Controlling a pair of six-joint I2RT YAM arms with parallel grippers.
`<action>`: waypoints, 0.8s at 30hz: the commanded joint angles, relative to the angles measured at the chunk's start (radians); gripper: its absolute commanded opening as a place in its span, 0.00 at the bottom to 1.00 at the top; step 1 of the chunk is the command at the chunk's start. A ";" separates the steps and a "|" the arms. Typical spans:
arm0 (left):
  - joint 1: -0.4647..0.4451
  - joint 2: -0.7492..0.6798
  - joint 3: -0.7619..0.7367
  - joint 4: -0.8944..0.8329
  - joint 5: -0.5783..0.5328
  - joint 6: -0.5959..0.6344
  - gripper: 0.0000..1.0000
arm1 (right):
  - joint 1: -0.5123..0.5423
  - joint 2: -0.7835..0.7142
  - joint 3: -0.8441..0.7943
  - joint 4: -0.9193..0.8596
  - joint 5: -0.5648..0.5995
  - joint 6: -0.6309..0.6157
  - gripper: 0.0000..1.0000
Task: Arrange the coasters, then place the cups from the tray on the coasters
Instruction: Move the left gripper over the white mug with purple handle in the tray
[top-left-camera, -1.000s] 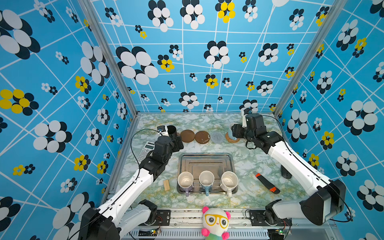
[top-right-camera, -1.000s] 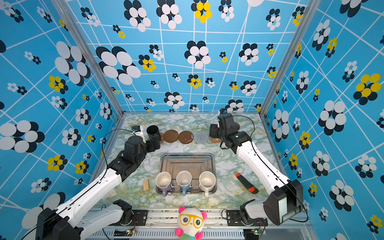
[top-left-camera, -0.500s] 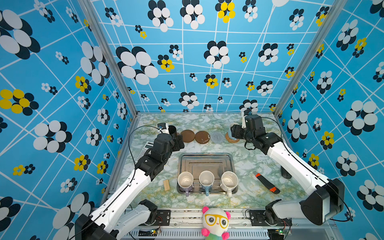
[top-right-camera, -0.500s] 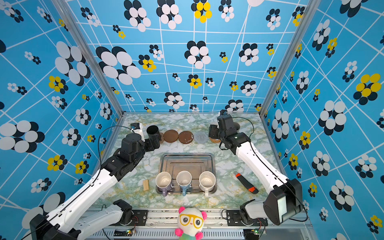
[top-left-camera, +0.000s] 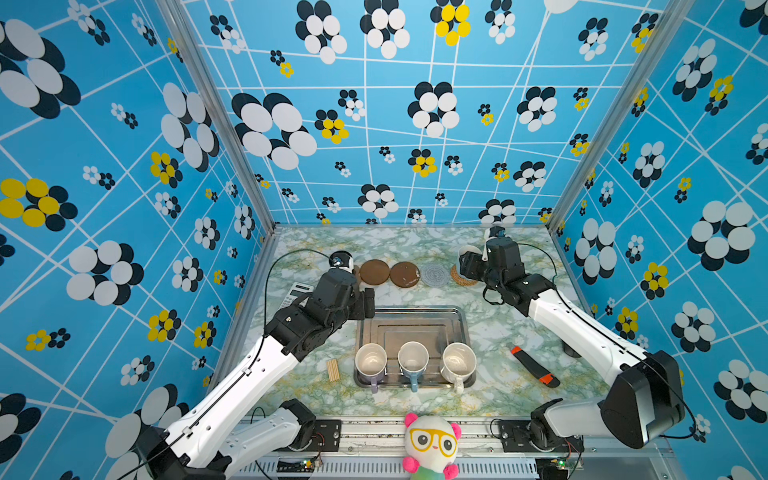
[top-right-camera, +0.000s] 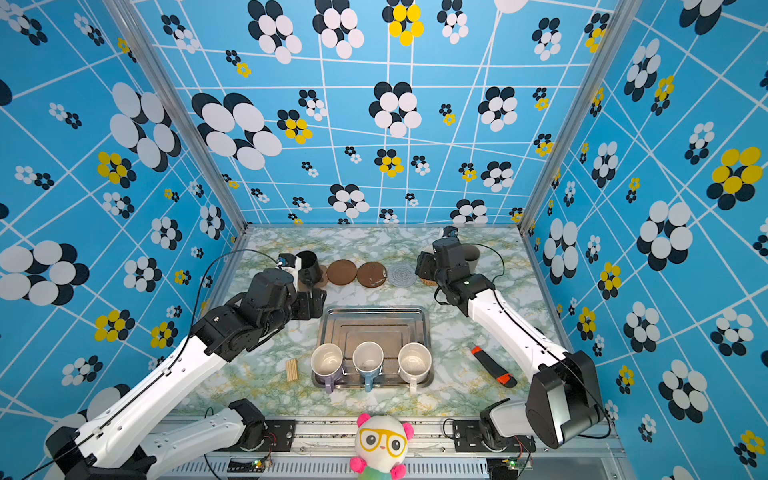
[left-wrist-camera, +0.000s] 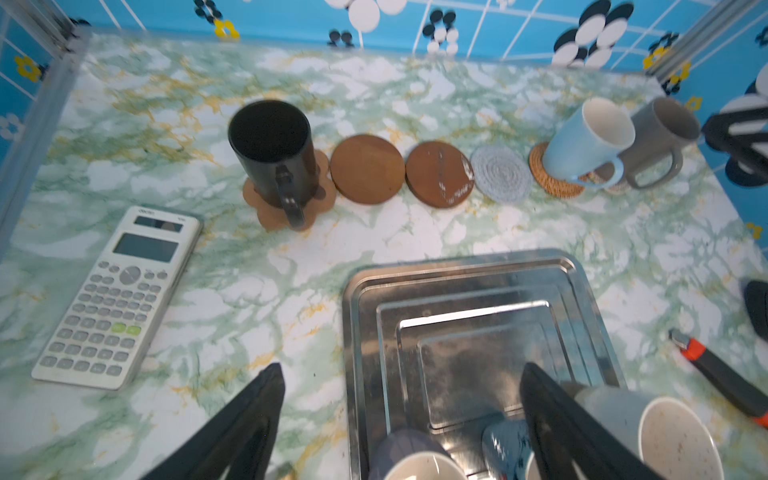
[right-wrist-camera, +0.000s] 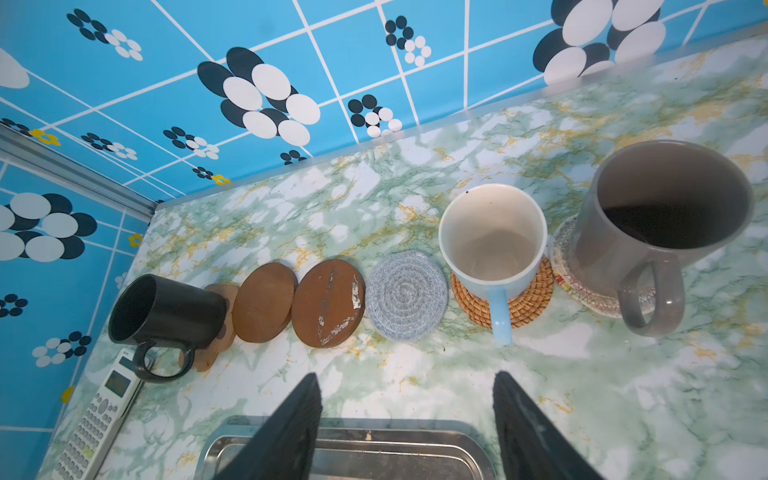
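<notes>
Six coasters lie in a row at the back. A black cup (left-wrist-camera: 270, 149) stands on the tan paw coaster (left-wrist-camera: 270, 214). Then come two bare brown discs (top-left-camera: 374, 272) (top-left-camera: 405, 274) and a bare grey-blue woven round (top-left-camera: 435, 275). A light blue cup (right-wrist-camera: 494, 241) sits on the rattan coaster (right-wrist-camera: 528, 307), and a grey cup (right-wrist-camera: 665, 220) on the beige one (right-wrist-camera: 590, 295). The tray (top-left-camera: 411, 328) holds lavender (top-left-camera: 370, 361), light blue (top-left-camera: 412, 357) and white (top-left-camera: 458, 362) cups along its near edge. My left gripper (left-wrist-camera: 401, 368) hangs open and empty over the tray's far left corner. My right gripper (right-wrist-camera: 406, 376) is open and empty, just short of the light blue cup.
A calculator (left-wrist-camera: 112, 291) lies left of the tray. A bundle of wooden sticks (top-left-camera: 332, 370) sits at the tray's near left, an orange-and-black cutter (top-left-camera: 534, 365) to its right. A plush toy (top-left-camera: 430, 444) is at the front edge. Blue patterned walls close three sides.
My left gripper has drawn back from the black cup toward the tray, leaving the cup on the paw coaster. The right arm has hardly moved.
</notes>
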 joint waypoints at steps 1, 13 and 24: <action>-0.056 0.040 0.054 -0.239 0.015 -0.047 0.87 | 0.007 0.022 0.005 0.064 -0.007 0.006 0.68; -0.282 0.006 -0.047 -0.389 0.002 -0.334 0.85 | 0.006 0.061 0.005 0.140 0.004 -0.013 0.69; -0.412 0.003 -0.174 -0.338 0.049 -0.514 0.77 | 0.006 0.059 -0.010 0.152 0.003 -0.008 0.69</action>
